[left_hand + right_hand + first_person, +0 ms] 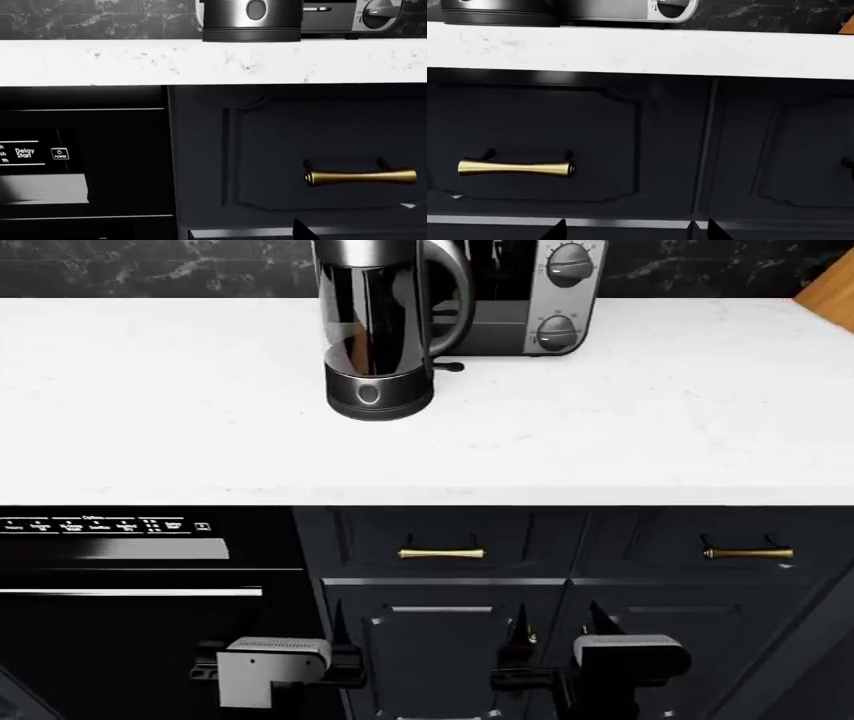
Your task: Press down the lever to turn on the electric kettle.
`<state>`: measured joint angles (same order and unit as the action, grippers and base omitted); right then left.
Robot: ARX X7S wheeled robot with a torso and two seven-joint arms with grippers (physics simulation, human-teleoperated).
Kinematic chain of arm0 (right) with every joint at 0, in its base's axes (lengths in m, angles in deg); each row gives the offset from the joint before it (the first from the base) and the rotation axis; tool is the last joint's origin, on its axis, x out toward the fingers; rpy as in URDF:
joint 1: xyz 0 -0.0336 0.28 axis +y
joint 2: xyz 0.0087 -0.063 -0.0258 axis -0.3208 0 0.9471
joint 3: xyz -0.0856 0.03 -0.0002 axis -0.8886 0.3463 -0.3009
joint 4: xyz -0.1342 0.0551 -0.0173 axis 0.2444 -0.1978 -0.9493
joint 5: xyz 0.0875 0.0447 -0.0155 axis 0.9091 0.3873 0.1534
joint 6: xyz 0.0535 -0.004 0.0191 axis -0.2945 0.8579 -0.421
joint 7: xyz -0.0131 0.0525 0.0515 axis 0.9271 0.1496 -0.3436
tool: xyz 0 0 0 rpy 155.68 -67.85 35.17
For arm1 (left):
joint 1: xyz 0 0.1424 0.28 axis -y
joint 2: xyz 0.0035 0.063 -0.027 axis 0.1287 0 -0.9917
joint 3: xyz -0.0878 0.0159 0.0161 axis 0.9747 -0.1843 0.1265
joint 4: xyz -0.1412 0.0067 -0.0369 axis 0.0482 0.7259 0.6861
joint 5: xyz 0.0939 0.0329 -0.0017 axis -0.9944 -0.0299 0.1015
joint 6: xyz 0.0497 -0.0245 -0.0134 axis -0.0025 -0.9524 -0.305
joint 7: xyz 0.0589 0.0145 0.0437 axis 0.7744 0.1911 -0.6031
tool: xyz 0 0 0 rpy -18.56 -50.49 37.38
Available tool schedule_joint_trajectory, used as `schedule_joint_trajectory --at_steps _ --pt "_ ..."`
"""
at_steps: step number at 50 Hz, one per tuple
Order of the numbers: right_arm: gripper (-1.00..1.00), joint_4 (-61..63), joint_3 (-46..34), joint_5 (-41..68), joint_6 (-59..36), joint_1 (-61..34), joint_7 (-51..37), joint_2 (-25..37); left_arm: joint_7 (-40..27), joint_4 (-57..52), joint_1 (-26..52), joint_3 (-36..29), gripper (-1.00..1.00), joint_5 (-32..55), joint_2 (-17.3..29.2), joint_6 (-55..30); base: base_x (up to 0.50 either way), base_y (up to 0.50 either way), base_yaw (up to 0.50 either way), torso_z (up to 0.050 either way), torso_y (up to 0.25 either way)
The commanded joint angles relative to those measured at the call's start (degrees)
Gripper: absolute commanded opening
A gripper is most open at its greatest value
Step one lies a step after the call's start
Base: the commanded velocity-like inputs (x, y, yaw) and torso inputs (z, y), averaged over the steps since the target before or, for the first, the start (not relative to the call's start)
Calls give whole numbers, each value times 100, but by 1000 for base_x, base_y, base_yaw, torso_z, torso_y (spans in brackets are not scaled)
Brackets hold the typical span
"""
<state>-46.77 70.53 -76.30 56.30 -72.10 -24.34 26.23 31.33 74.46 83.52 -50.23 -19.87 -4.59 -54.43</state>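
Right gripper [523,678] hangs low before the cabinets with jaws apart and empty; left gripper [344,665] looks the same. The lever [449,366] juts rightward from the electric kettle [380,330], far and up on the counter; I judge the right arm nearer.

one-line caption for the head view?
Kettle on white counter, lever untouched; both hands low by the drawers.

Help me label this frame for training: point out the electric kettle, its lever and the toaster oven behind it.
electric kettle [374,330], head view, on its dark glass body.
lever [450,367], head view, on the small black tab by the base.
toaster oven [558,332], head view, on its lower dial.
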Motion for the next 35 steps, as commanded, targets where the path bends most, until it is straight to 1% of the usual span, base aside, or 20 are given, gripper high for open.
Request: schedule_joint_trajectory --at_steps 1,4,14,35 --pt "100 13 -26 120 -27 -15 -88 47 -66 23 18 -82 100 60 55 11 0 0 0 0 0" --pt "100 11 -92 67 -31 -10 -100 80 -82 24 18 -101 100 73 68 12 0 0 0 0 0" --pt "100 -13 -155 84 -9 -10 -157 128 -132 54 37 -157 100 112 108 27 8 322 0 0 0" --pt "100 3 -220 228 -121 -32 -256 195 -221 50 46 -254 100 209 188 14 13 7 0 0 0"
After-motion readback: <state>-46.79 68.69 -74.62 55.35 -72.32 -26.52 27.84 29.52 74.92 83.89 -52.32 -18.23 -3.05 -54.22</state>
